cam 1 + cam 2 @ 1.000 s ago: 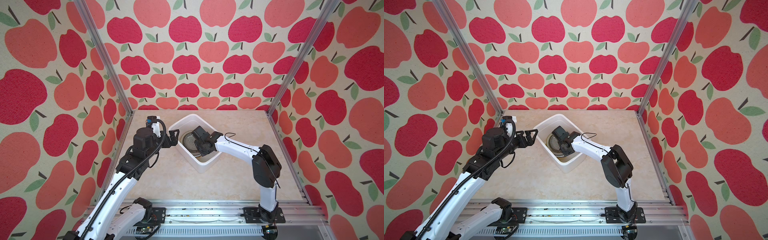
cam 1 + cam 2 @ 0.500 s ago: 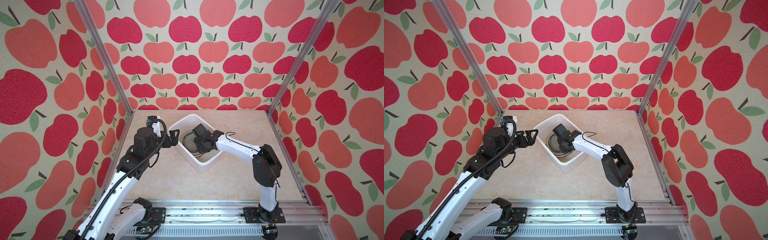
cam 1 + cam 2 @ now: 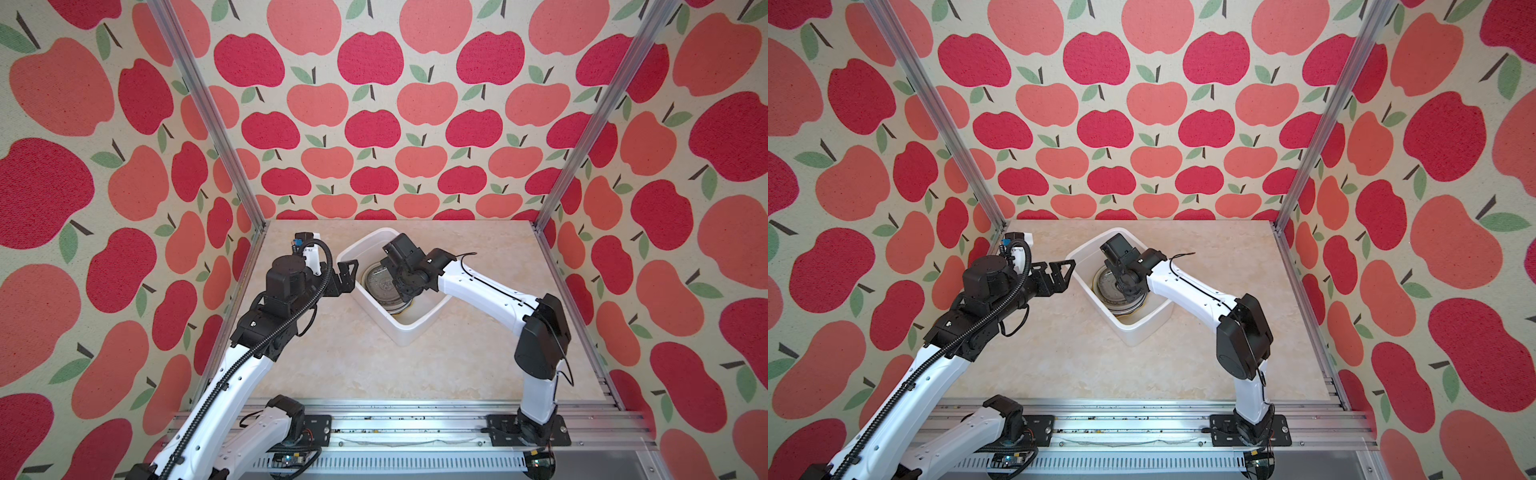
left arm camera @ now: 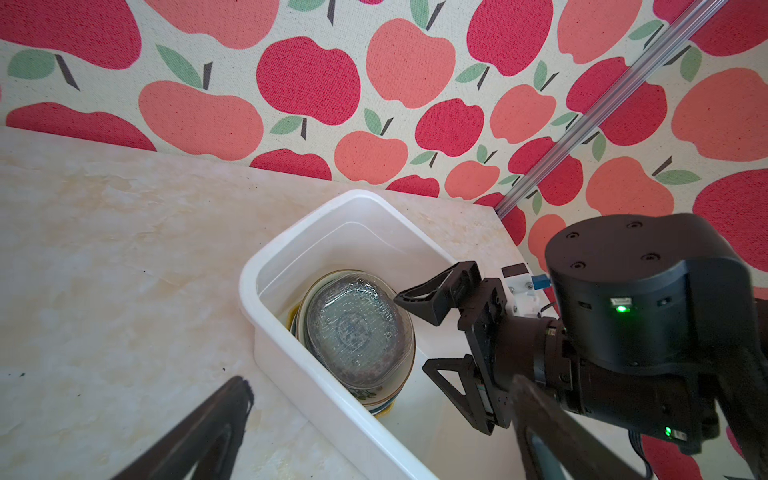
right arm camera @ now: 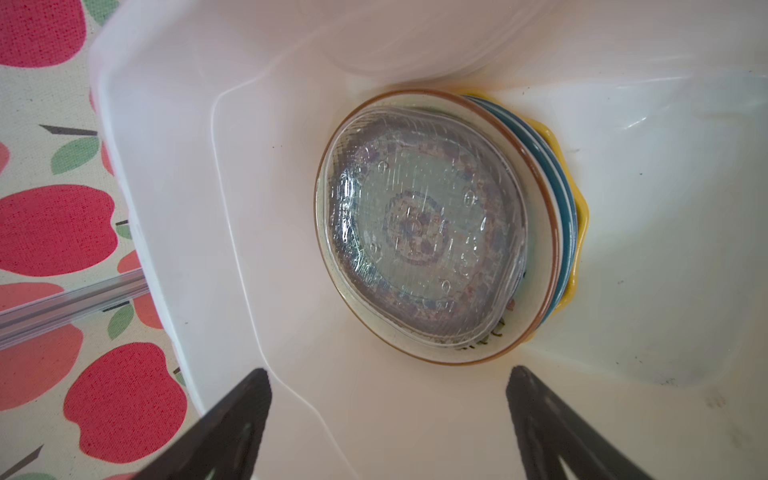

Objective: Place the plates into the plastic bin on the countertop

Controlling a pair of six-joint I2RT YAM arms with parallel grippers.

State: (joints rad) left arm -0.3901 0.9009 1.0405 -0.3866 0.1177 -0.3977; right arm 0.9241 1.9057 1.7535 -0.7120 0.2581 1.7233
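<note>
The white plastic bin (image 3: pixel 405 332) (image 3: pixel 1138 332) stands on the beige countertop (image 3: pixel 353 365). Inside it the plates (image 3: pixel 380 282) (image 3: pixel 1111 286) lie in one stack. A clear glass plate (image 5: pixel 419 245) (image 4: pixel 357 332) is on top, over a cream plate with a brown rim (image 5: pixel 536 232), blue-edged ones (image 5: pixel 565 216) and a yellow scalloped one (image 5: pixel 582 216). My right gripper (image 3: pixel 405 291) (image 3: pixel 1129 286) (image 4: pixel 415 332) (image 5: pixel 387 374) hangs inside the bin beside the stack, open and holding nothing. My left gripper (image 3: pixel 349 276) (image 3: pixel 1065 274) (image 4: pixel 382 384) stands open at the bin's left rim (image 4: pixel 249 282), also holding nothing.
Apple-print walls and aluminium posts (image 3: pixel 582 137) close in the countertop on three sides. A rail with both arm bases (image 3: pixel 415 428) runs along the near edge. The bin sits turned at an angle near the back middle.
My right gripper has gone from shut to open above the stack and has drawn back slightly. The left arm has not moved.
</note>
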